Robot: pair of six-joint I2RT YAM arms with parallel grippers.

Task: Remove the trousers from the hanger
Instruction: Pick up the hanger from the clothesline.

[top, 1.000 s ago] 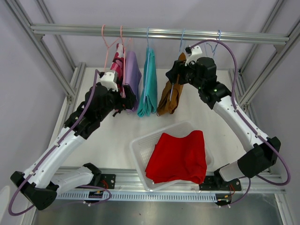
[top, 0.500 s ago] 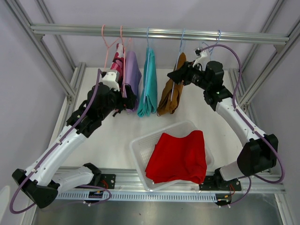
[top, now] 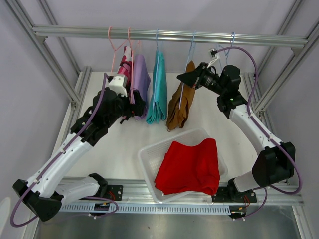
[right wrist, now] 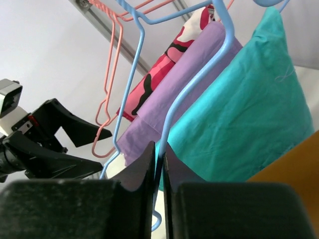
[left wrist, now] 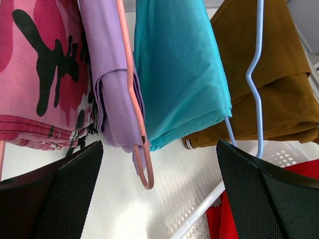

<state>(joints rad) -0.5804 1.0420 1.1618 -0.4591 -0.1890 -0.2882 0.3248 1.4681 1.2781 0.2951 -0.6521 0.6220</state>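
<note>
R tool (right wrist: pixel 158 149) now clamped on blue hanger (right wrist: pixel 199 82), swung up off brown trousers (top: pixel 180 107). These hang lower but aren't off yet. Red pair (top: pixel 192 167) in basket (top: pixel 147 164). L tool (left wrist: pixel 157 159) apart.

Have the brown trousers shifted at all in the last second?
Yes. In the top view the brown trousers now hang lower, their bottom end nearly reaching the far rim of the white basket.

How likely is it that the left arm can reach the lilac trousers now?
Probably yes: the open left gripper faces the lilac trousers hanging close ahead, with nothing between. The pink hanger wire lying across them might get snagged.
</note>
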